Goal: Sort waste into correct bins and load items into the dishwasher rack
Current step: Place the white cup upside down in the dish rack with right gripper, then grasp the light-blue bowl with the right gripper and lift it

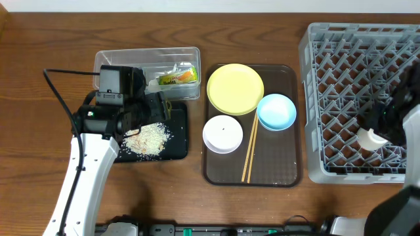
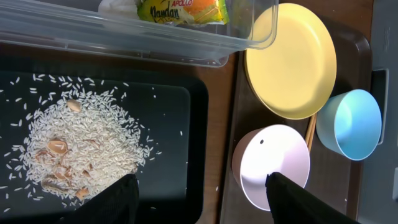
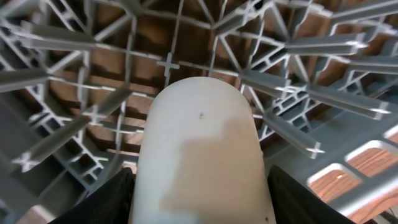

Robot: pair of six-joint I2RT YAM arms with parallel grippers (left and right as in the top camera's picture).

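Observation:
The clear tub (image 1: 118, 59) holds the green-and-orange wrapper (image 1: 178, 77) and a white scrap (image 1: 159, 82); the wrapper also shows in the left wrist view (image 2: 183, 10). The rice heap (image 1: 147, 139) lies in the black tray (image 1: 177, 147), also seen in the left wrist view (image 2: 81, 146). My left gripper (image 1: 159, 108) is open and empty above the black tray (image 2: 200, 186). The yellow plate (image 1: 235, 88), light blue bowl (image 1: 276, 111), white bowl (image 1: 223, 134) and chopsticks (image 1: 250, 154) lie on the brown tray. My right gripper (image 1: 379, 131) is shut on the small white cup (image 3: 199, 137) inside the grey rack (image 1: 315, 98).
The dark brown serving tray (image 1: 275, 170) sits between the black tray and the rack. In the left wrist view the white bowl (image 2: 273, 165) is by the right finger. A black cable (image 1: 56, 92) loops at the left arm. Rack pegs (image 3: 74, 130) surround the cup.

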